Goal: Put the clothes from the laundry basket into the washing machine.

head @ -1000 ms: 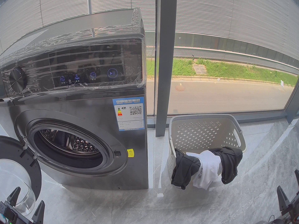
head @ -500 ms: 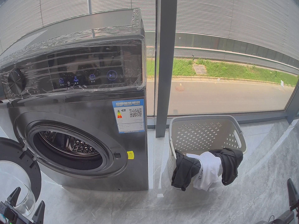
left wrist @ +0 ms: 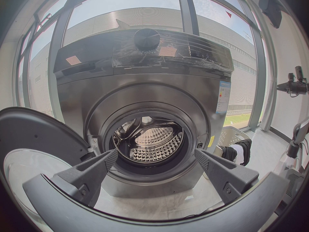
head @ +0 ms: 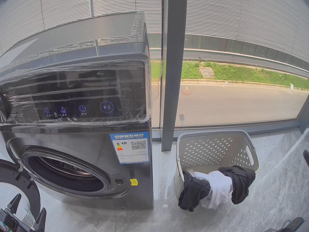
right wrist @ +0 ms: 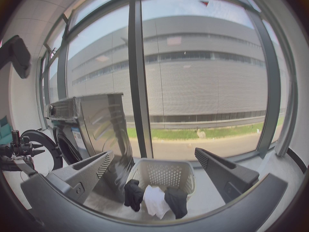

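Note:
The grey washing machine (head: 80,113) stands on the left, its round door (head: 14,184) swung open and its drum (left wrist: 149,142) bare. To its right is the pale laundry basket (head: 215,145). Over the basket's near rim hang a black garment (head: 193,190), a white garment (head: 219,187) and another black garment (head: 241,182). My left gripper (head: 27,210) sits low in front of the open door, open and holding nothing; the left wrist view has it (left wrist: 156,155) facing the drum. My right gripper (right wrist: 154,158) is open, held well above and short of the basket (right wrist: 162,174).
A dark window post (head: 172,65) rises between the washer and the basket, with floor-to-ceiling glass behind both. The marble floor (head: 273,194) runs in front of and to the right of the basket. The open door takes up the floor left of the washer.
The head camera has shifted, so the washer looks bigger and lower. My right gripper has left the lower right corner of the head view, going up and right. The clothes have not moved.

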Controlling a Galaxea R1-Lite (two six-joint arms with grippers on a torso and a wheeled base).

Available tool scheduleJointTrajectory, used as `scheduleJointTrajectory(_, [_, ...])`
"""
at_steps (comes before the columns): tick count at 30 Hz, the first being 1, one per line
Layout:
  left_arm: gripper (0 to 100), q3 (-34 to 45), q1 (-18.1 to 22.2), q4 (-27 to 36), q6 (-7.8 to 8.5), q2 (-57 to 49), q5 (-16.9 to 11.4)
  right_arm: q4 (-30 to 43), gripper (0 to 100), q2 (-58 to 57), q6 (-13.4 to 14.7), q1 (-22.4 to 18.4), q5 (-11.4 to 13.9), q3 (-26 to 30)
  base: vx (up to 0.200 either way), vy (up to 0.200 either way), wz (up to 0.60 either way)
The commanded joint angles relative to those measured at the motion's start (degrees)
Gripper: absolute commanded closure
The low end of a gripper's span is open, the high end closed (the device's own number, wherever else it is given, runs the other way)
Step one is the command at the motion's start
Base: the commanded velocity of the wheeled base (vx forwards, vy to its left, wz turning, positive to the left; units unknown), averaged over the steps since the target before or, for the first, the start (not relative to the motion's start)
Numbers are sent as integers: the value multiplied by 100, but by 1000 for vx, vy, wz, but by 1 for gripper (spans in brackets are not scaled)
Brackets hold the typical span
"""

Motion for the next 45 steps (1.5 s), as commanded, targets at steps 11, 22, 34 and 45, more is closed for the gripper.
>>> scheduleJointTrajectory(11, [0, 92, -1, -5, -2, 2, 2, 84, 0, 4406, -275, -38, 382, -428, 0, 0, 0])
scheduleJointTrajectory(22, [0, 84, -1, 4, -2, 2, -6, -373, 0, 5162, -495, -169, 409, -226, 0, -36, 0])
scheduleJointTrajectory(34, [0, 92, -1, 4, -2, 2, -6, -478, 0, 5232, -565, -108, 523, -164, 0, -200, 0])
scheduleJointTrajectory(45, [0, 92, -1, -5, -2, 2, 2, -645, 0, 5733, -864, 402, 892, -199, 0, -182, 0])
